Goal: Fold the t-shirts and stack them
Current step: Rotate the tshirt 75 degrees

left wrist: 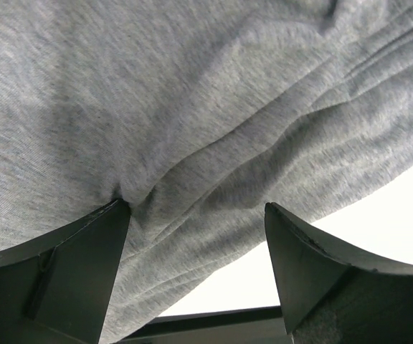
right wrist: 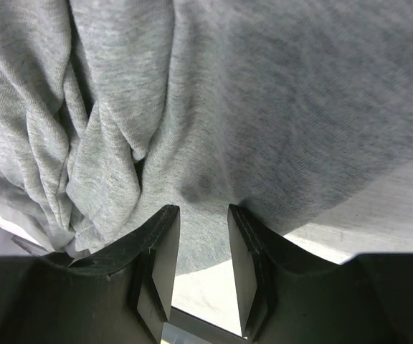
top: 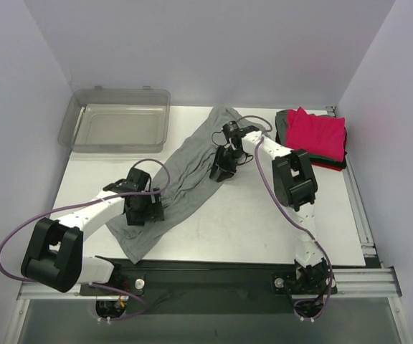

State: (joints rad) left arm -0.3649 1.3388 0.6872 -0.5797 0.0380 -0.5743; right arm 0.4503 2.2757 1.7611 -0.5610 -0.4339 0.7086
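A large heather-grey t-shirt (top: 188,172) lies bunched in a long diagonal strip on the white table, from the back centre to the front left. My left gripper (top: 146,209) is down on its lower part. In the left wrist view the gripper (left wrist: 196,206) is wide open, fingertips touching the grey cloth (left wrist: 192,107). My right gripper (top: 224,169) is at the shirt's upper right edge. In the right wrist view it (right wrist: 202,209) is narrowly open, with its tips against wrinkled grey cloth (right wrist: 264,100). A stack of folded shirts (top: 315,133), pink-red on top of dark ones, sits at the back right.
A clear plastic bin (top: 117,127) stands at the back left of the table (top: 264,229). Purple cables loop from both arms. A metal rail (top: 361,215) runs along the table's right edge, and walls close in the back and sides.
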